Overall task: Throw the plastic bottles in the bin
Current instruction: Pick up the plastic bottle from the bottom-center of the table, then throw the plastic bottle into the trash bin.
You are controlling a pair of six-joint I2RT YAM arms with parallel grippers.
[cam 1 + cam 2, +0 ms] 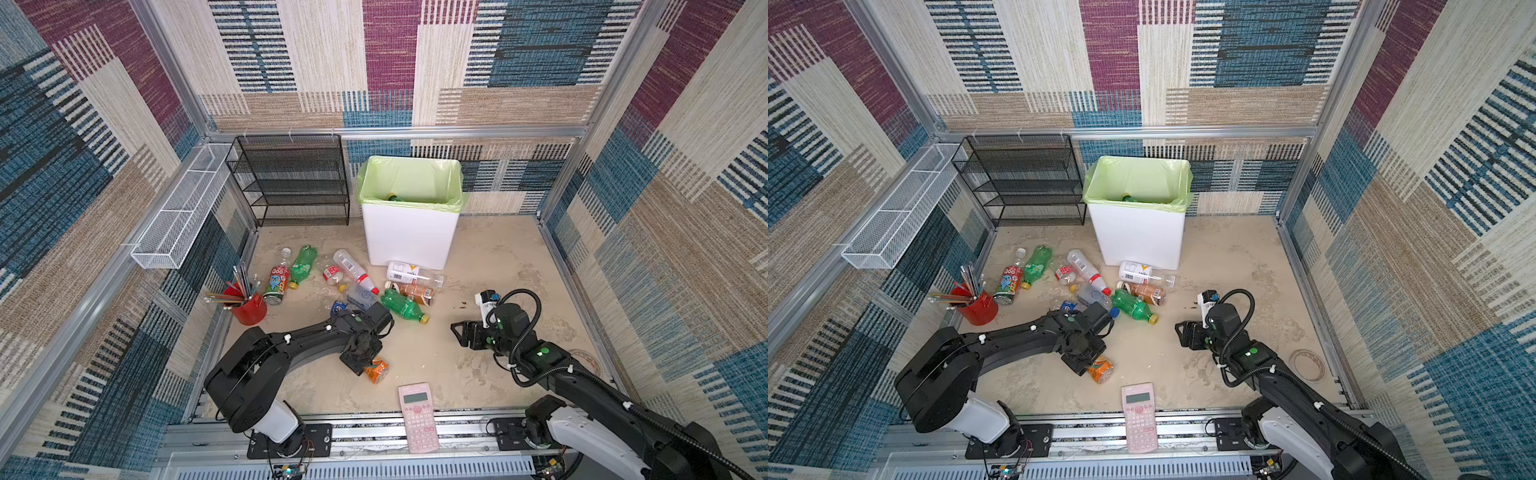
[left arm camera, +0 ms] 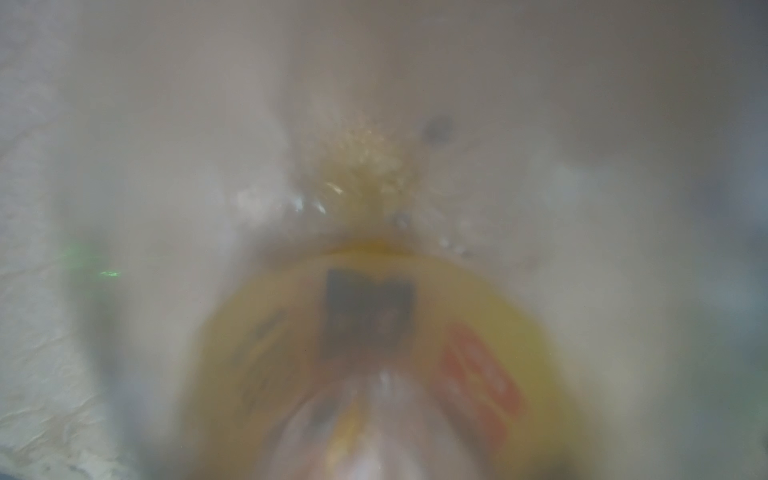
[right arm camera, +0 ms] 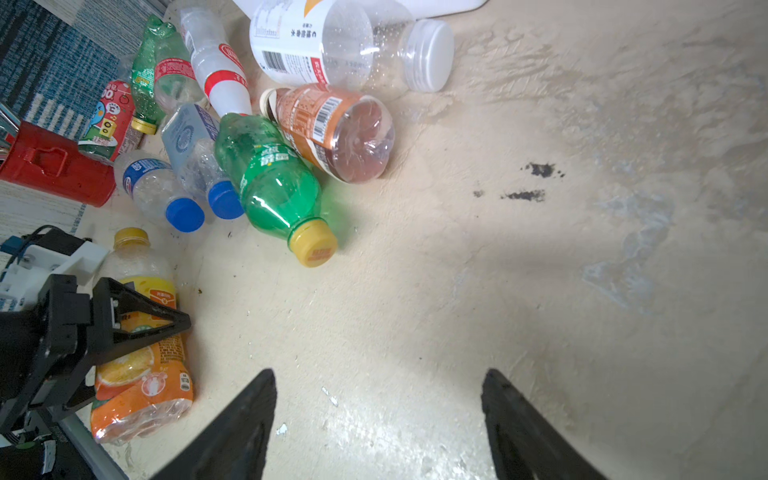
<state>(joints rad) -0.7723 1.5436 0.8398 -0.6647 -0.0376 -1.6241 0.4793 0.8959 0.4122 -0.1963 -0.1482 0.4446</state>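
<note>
Left pincer [image 1: 365, 365] closed on orange-labelled clear plastic bottle [image 3: 141, 374] lying on beige tabletop [image 3: 415, 291]. Right pincer [image 3: 380, 374] wide open, empty, well apart.

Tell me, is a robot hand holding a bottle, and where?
The left gripper straddles the orange-labelled bottle at its labelled middle; whether it grips firmly cannot be told. The right gripper is open, empty.

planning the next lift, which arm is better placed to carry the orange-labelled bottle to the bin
Left. The left gripper straddles the orange-labelled bottle, a finger on each side. The right gripper stands open over bare table, apart from every bottle.
</note>
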